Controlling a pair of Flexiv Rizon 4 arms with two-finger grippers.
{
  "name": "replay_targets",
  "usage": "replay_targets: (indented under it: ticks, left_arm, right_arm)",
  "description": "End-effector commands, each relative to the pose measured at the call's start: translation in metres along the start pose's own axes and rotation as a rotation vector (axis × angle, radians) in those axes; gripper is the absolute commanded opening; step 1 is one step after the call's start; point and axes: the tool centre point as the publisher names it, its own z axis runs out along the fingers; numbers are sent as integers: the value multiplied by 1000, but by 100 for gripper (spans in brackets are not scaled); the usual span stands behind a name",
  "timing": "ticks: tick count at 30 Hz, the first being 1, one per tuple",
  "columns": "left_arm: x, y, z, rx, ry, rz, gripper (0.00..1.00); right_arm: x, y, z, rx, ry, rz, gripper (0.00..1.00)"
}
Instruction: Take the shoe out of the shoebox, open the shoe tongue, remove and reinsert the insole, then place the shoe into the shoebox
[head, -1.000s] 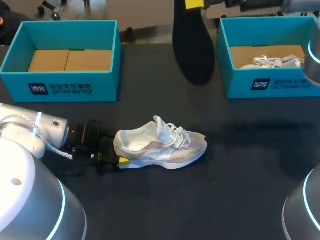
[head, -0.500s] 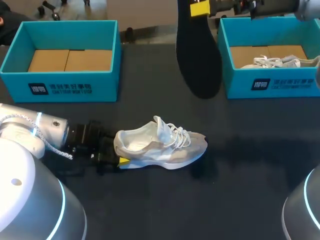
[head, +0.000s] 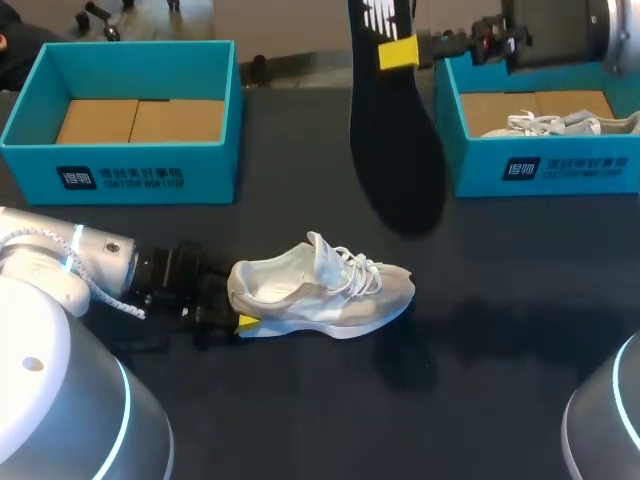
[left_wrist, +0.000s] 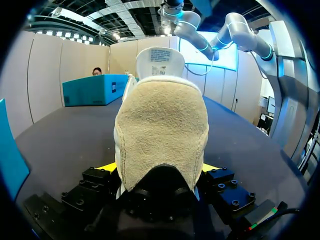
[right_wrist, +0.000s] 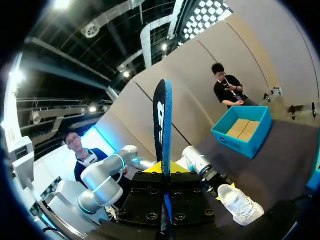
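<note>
A white and beige sneaker (head: 320, 295) lies on its sole mid-table, toe pointing right. My left gripper (head: 238, 305) clasps its heel from both sides; in the left wrist view the suede heel (left_wrist: 162, 130) fills the space between the yellow tips (left_wrist: 159, 167). High over the table's far middle, my right gripper (head: 398, 50) is shut on the upper end of a black insole (head: 395, 150) that hangs down, its lower end above the sneaker's toe. The right wrist view shows the insole (right_wrist: 162, 125) edge-on between the fingers (right_wrist: 164, 167), with the sneaker (right_wrist: 240, 202) far below.
A teal shoebox (head: 130, 165) with a cardboard floor stands at the back left. A second teal shoebox (head: 540, 170) at the back right holds another white shoe (head: 560, 122). Dark table lies bare in front of and to the right of the sneaker.
The right gripper has come nearer and a little to the right with the insole, which hangs about as high over the table as before. The left arm and sneaker have not moved.
</note>
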Motion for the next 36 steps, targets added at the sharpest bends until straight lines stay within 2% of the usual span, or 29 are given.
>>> replay_targets:
  ticks: [1,13,28,36]
  left_arm:
    - [-3,3,2,-3,0,0,0]
    - [-3,3,2,-3,0,0,0]
    - [-3,3,2,-3,0,0,0]
    - [-3,3,2,-3,0,0,0]
  right_arm:
    - [3,-20,-1,-43,-3,18,0]
    - [16,-48,-6,-82,-27,47,0]
    - [23,-66,-13,-99,-29,62,0]
    - [27,-70,-14,-90,-21,56,0]
